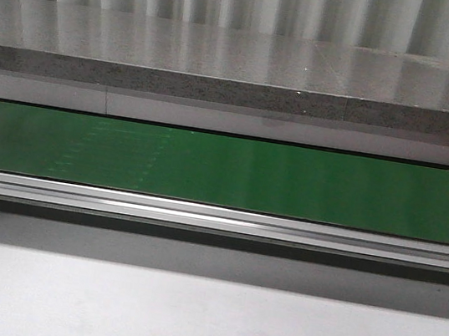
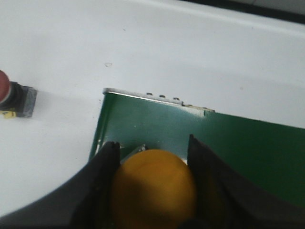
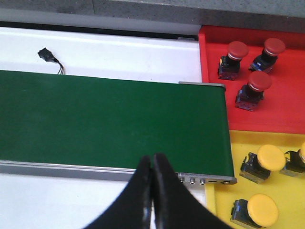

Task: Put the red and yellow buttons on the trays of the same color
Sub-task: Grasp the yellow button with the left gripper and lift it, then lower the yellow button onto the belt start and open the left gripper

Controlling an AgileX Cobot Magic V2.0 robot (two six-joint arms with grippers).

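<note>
In the left wrist view my left gripper (image 2: 152, 148) is shut on a yellow button (image 2: 153, 188), held over the end of the green conveyor belt (image 2: 228, 143). A red button (image 2: 14, 98) lies on the white table beside that belt end. In the right wrist view my right gripper (image 3: 152, 160) is shut and empty above the belt's near rail. A red tray (image 3: 286, 109) holds three red buttons (image 3: 252, 88). A yellow tray (image 3: 224, 210) below it holds several yellow buttons (image 3: 259, 164). Neither gripper shows in the front view.
The green belt (image 1: 224, 172) runs across the front view with a metal rail (image 1: 217, 218) along its near side and a grey counter behind. A small black connector with wires (image 3: 47, 56) lies on the white surface beyond the belt.
</note>
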